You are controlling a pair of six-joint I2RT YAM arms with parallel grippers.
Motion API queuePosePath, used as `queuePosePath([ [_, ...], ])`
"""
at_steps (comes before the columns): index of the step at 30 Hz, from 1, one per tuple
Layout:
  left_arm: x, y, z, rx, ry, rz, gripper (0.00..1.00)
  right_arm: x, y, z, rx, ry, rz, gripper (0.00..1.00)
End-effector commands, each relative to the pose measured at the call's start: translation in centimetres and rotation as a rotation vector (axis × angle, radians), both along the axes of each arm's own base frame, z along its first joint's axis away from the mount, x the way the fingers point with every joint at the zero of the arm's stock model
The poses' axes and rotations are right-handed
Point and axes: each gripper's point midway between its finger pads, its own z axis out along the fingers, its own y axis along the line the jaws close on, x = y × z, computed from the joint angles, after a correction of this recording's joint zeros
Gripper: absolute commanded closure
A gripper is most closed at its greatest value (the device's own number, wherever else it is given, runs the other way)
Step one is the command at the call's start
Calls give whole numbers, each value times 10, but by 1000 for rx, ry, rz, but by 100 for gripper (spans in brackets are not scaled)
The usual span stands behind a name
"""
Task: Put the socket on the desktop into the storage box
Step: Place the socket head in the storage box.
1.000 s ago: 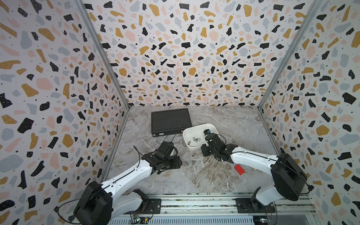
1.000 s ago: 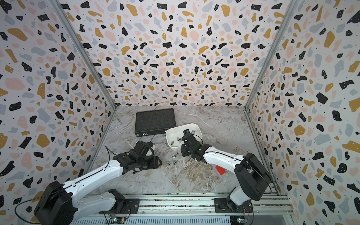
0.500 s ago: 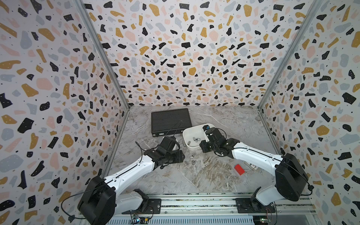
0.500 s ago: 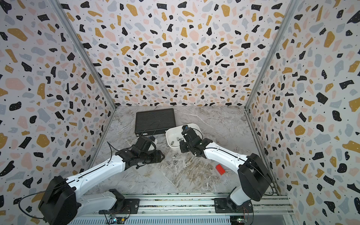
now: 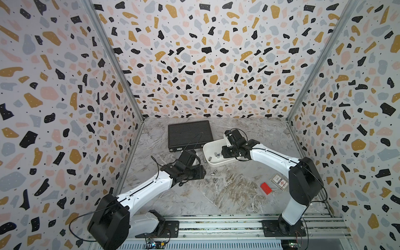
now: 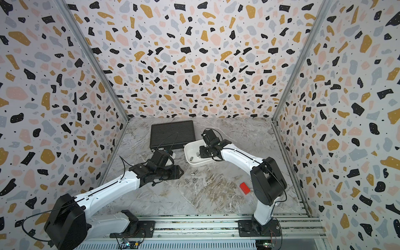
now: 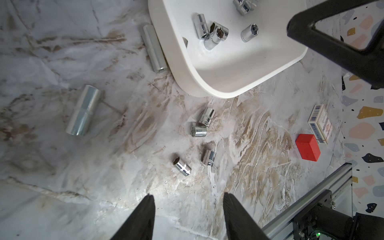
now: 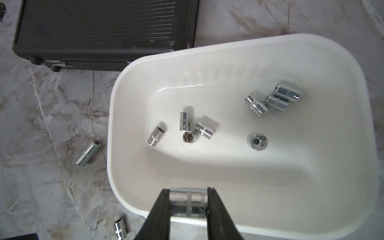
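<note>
Toward the front of the desktop (image 5: 216, 201), the left gripper (image 7: 188, 195) hangs with its jaws spread and nothing between them. Four short loose sockets (image 7: 199, 129) lie on the marble just ahead of its tips. Farther back, mid-desktop, the right gripper (image 8: 188, 190) is clamped on a chrome socket (image 8: 188, 204), held above the storage box (image 8: 113, 116) just inside its rim, with several more lying on the box floor. The black case (image 8: 104, 27) sits beyond, by the back edge.

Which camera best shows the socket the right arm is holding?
Right wrist view: the held socket sits large and sharp over the storage box. Neither top view nor the left wrist view shows it.
</note>
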Motion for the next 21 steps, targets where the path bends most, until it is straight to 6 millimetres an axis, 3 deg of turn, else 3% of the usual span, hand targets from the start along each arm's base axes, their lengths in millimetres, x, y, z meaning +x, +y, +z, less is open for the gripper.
queuePosePath([
  [1,10,0,14,-11,-47,3,43,5,0,8,0,22,0,72],
  [11,13,12,12,3,-42,38,43,30,-2,-21,-35,108,-43,71],
  [21,12,18,4,17,-26,59,43,43,-5,-48,-62,154,-67,70],
])
